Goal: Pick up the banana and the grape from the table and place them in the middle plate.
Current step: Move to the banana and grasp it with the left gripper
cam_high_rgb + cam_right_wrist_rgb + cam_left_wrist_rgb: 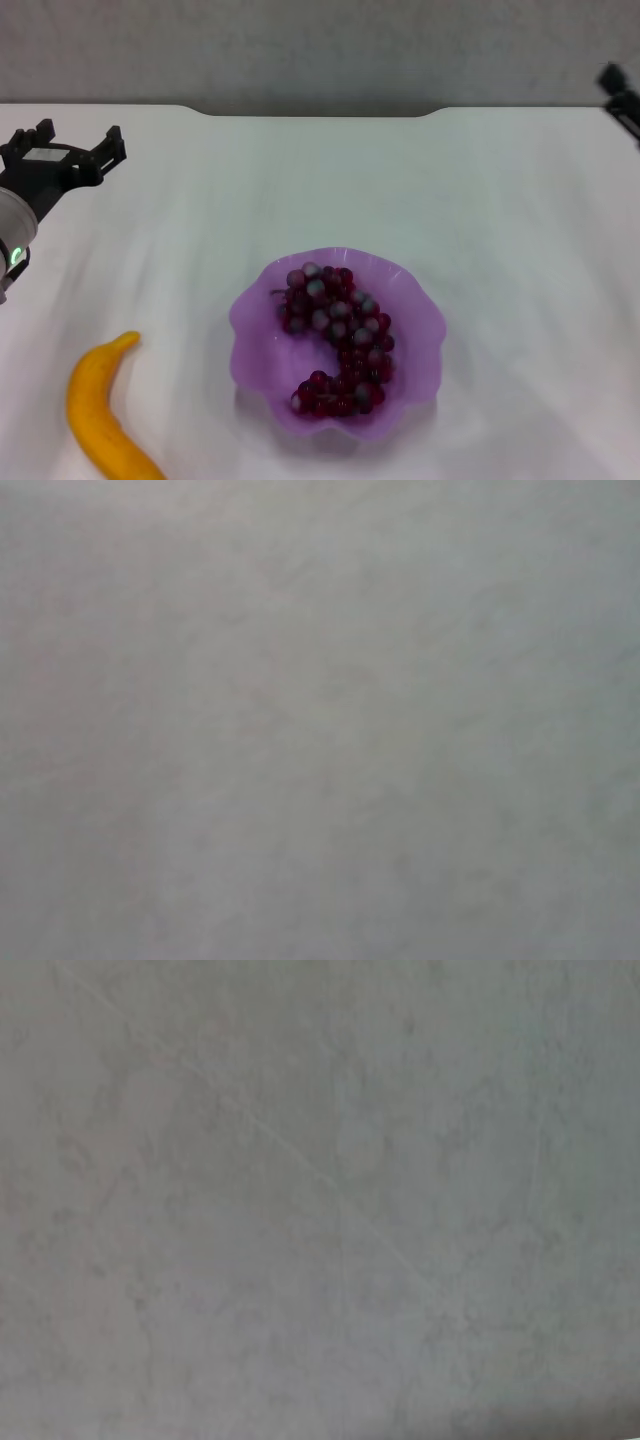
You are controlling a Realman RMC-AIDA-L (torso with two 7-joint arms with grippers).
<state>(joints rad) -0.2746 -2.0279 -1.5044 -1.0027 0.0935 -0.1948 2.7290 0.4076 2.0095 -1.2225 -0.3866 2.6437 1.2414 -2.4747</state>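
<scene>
Grapes (335, 340), a long bunch of small dark red-purple fruit with some frosted grey, lie curled inside the translucent purple plastic plate (420, 345) with its wavy scalloped rim, near the middle of the plain white table (470, 200). That half of the job looks finished. The smooth yellow-orange curved banana (100, 415) is not yet in the dish: it lies on the tabletop on the robot's left, well apart from the plate's rim, its lower end running out of the head view.

The left gripper (65, 150), black and empty, hangs above the far-left part of the table, well back from the banana, its two fingers spread wide with nothing between them. Only a dark sliver of the right gripper (622, 95) shows at the far-right edge, in motion; whether it is open cannot be told. Both wrist views show only blank pale surface.

Judged from this, one pick and one placement are left, and the left arm is nearer the fruit.
</scene>
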